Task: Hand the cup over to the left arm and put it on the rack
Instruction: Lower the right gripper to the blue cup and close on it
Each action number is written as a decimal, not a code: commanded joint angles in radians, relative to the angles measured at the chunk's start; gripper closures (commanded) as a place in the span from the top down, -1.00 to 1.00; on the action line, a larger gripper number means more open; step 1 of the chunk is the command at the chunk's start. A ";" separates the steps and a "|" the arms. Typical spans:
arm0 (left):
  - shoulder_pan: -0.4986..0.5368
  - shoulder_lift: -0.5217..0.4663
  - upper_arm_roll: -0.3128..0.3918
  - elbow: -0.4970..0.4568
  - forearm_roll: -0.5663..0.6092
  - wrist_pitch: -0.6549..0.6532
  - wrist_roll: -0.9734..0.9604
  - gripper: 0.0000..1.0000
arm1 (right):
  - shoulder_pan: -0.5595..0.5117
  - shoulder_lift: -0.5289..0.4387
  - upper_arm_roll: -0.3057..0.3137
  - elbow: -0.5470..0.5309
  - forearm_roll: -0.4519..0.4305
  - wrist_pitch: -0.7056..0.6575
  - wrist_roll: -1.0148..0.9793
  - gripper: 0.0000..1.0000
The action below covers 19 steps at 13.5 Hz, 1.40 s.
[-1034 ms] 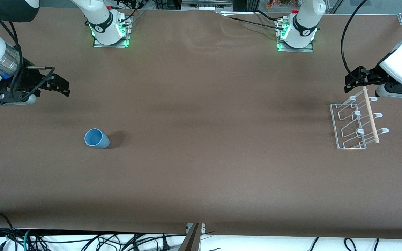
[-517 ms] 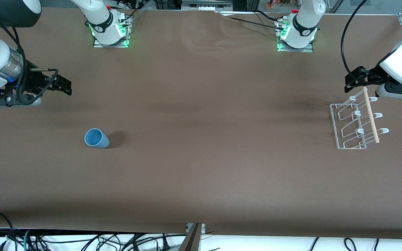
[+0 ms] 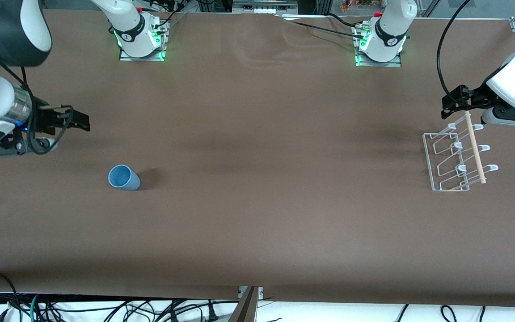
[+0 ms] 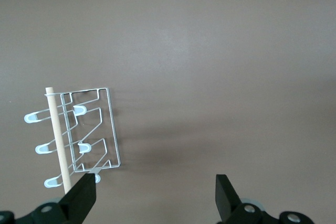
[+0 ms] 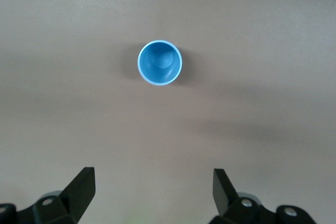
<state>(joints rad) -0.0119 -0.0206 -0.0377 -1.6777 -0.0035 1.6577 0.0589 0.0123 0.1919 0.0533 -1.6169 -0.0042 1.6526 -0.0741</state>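
Observation:
The light-blue cup (image 3: 123, 177) stands upright on the brown table (image 3: 257, 201) toward the right arm's end; it also shows in the right wrist view (image 5: 160, 62), mouth up. My right gripper (image 3: 82, 121) is open and empty, over bare table a short way from the cup; its jaws (image 5: 154, 190) stand wide apart. The white wire rack (image 3: 456, 157) with its wooden dowel sits toward the left arm's end. My left gripper (image 3: 452, 105) is open and empty over the table just beside the rack (image 4: 89, 135), and the left arm waits there.
The two arm bases (image 3: 140, 38) (image 3: 380, 42) stand with green lights at the table edge farthest from the front camera. A black cable (image 3: 441, 58) loops above the left gripper. Loose cables lie below the table edge nearest the front camera.
The right arm has swung its wrist and gripper closer to the cup. The cup, the rack and the left arm have not moved.

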 commanded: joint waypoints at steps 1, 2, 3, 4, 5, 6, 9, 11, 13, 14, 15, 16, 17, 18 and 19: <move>0.000 -0.008 0.001 -0.002 -0.010 0.004 -0.008 1.00 | -0.043 0.069 0.003 -0.017 0.018 0.073 -0.103 0.99; 0.000 -0.008 0.001 -0.002 -0.010 0.004 -0.008 1.00 | -0.052 0.104 0.003 -0.017 0.018 0.090 -0.139 0.99; 0.000 -0.008 -0.001 -0.002 -0.010 0.004 -0.008 1.00 | -0.064 0.134 0.003 -0.017 0.018 0.120 -0.165 0.99; 0.000 -0.008 0.001 -0.002 -0.010 0.004 -0.008 1.00 | -0.075 0.171 0.003 -0.017 0.020 0.157 -0.180 0.99; 0.000 -0.008 0.001 -0.002 -0.010 0.004 -0.008 1.00 | -0.078 0.204 0.003 -0.015 0.018 0.188 -0.185 0.99; 0.000 -0.008 -0.001 -0.002 -0.010 0.004 -0.008 1.00 | -0.078 0.239 0.003 -0.015 0.018 0.225 -0.184 0.99; 0.000 -0.008 0.001 -0.002 -0.010 0.004 -0.008 1.00 | -0.069 0.317 0.005 -0.015 0.018 0.312 -0.170 0.99; 0.000 -0.008 0.001 -0.002 -0.010 0.004 -0.008 1.00 | -0.066 0.345 0.007 -0.015 0.018 0.328 -0.170 0.98; 0.000 -0.008 -0.001 -0.002 -0.010 0.004 -0.008 1.00 | -0.066 0.372 0.007 -0.017 0.018 0.326 -0.168 0.98; 0.000 -0.008 0.001 -0.002 -0.010 0.004 -0.008 1.00 | -0.064 0.385 0.007 -0.015 0.018 0.329 -0.168 0.98; 0.000 -0.008 -0.001 -0.002 -0.010 0.004 -0.008 1.00 | -0.064 0.394 0.008 -0.012 0.018 0.335 -0.168 0.98; 0.000 -0.008 0.001 -0.002 -0.010 0.004 -0.010 1.00 | -0.063 0.399 0.008 -0.014 0.018 0.352 -0.167 0.98; 0.000 -0.008 0.001 -0.002 -0.010 0.004 -0.008 1.00 | -0.060 0.405 0.008 -0.012 0.018 0.363 -0.167 0.98; 0.000 -0.008 0.001 -0.002 -0.010 0.004 -0.008 1.00 | -0.057 0.411 0.008 -0.011 0.018 0.369 -0.161 0.97; 0.000 -0.008 0.001 -0.002 -0.010 0.002 -0.010 1.00 | -0.055 0.419 0.008 -0.011 0.017 0.380 -0.150 0.96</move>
<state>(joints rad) -0.0119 -0.0207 -0.0377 -1.6777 -0.0034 1.6577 0.0589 -0.0472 0.5949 0.0580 -1.6412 -0.0033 2.0164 -0.2349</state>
